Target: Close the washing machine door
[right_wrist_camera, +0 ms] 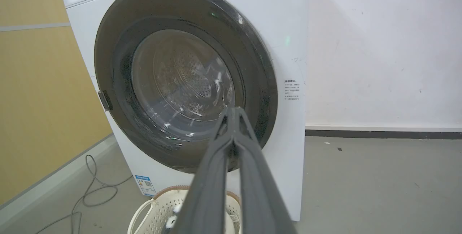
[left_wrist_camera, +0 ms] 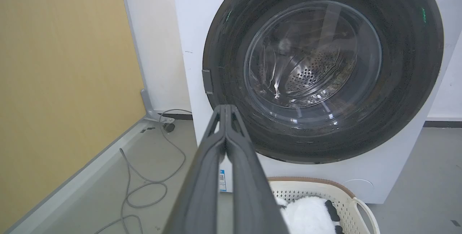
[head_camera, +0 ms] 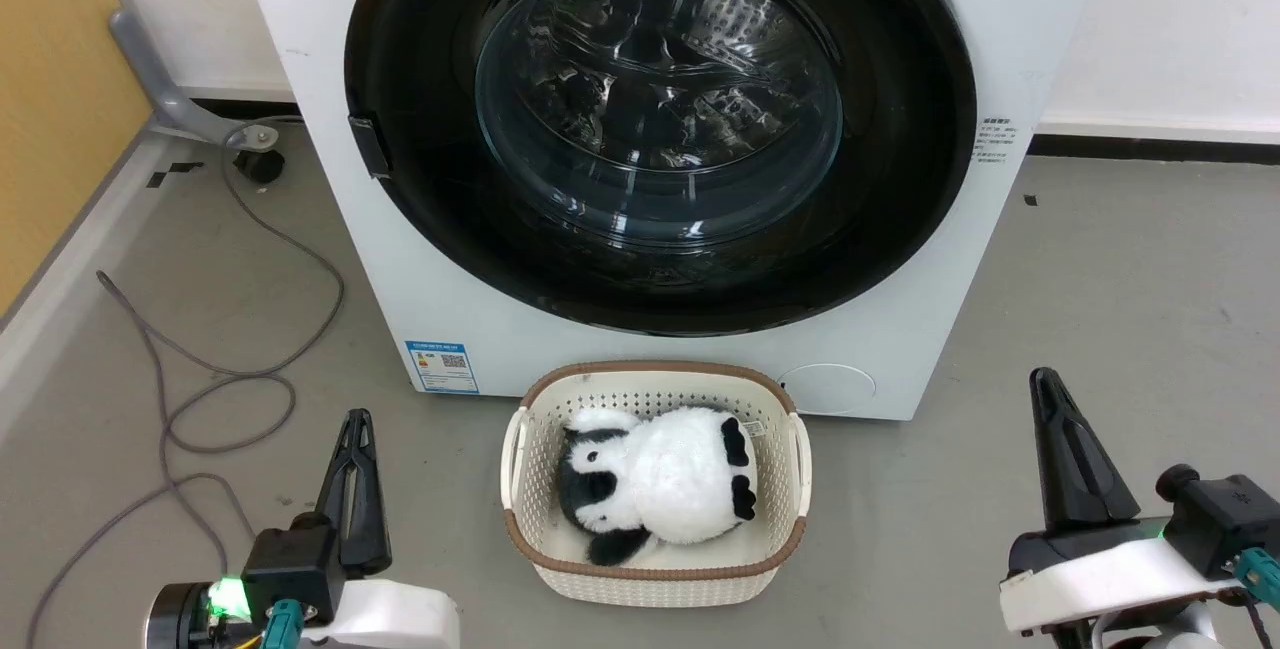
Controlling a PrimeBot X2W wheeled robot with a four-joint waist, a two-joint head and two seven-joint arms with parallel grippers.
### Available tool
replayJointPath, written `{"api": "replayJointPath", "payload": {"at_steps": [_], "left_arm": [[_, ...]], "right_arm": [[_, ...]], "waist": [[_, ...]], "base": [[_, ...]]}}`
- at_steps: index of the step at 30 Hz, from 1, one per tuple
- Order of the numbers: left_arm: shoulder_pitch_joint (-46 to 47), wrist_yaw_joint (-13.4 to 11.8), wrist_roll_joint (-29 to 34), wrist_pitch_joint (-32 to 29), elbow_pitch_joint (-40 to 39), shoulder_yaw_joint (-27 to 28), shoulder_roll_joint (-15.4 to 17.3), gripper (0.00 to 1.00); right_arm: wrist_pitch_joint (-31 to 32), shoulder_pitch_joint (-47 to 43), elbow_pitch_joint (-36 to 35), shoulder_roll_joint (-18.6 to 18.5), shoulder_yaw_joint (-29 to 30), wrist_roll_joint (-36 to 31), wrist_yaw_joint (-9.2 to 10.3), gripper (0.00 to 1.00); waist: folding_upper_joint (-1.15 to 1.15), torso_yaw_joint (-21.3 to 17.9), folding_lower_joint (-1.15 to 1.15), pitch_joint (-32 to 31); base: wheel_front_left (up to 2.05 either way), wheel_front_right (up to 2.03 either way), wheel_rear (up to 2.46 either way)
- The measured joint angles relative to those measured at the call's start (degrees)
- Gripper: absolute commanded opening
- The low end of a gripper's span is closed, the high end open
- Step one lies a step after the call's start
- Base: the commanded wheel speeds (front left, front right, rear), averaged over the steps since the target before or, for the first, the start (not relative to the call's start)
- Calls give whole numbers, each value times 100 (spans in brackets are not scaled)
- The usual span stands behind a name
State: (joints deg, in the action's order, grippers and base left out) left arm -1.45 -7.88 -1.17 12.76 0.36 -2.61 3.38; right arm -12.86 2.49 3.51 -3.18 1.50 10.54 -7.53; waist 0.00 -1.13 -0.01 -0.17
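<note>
Two tools pressed together: we are holding left tool [head_camera: 357, 421] and right tool [head_camera: 1044, 381] low in frame, since washing machine door [head_camera: 660, 119] is seemingly sitting flush.

— What stands in the way at the washing machine [head_camera: 430, 329]?
— A basket [head_camera: 655, 369] sits just before its front, and a cable [head_camera: 338, 289] loops on the floor [head_camera: 1100, 309] left of it.
— And right of it?
— Open floor.

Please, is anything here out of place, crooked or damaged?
Nothing looks damaged. The washing machine door sits flush, seemingly shut. Only a loose grey cable sprawls over the floor left of the washing machine.
</note>
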Motion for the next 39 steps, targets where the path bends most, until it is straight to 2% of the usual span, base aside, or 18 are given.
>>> {"api": "replayJointPath", "payload": {"at_steps": [39], "left_arm": [[5,266,7,-439,-4,97,-16,0]], "right_arm": [[449,-20,-99,0,-45,-355,0,0]], "waist": [[0,41,0,6]], "base": [[0,0,0]]}}
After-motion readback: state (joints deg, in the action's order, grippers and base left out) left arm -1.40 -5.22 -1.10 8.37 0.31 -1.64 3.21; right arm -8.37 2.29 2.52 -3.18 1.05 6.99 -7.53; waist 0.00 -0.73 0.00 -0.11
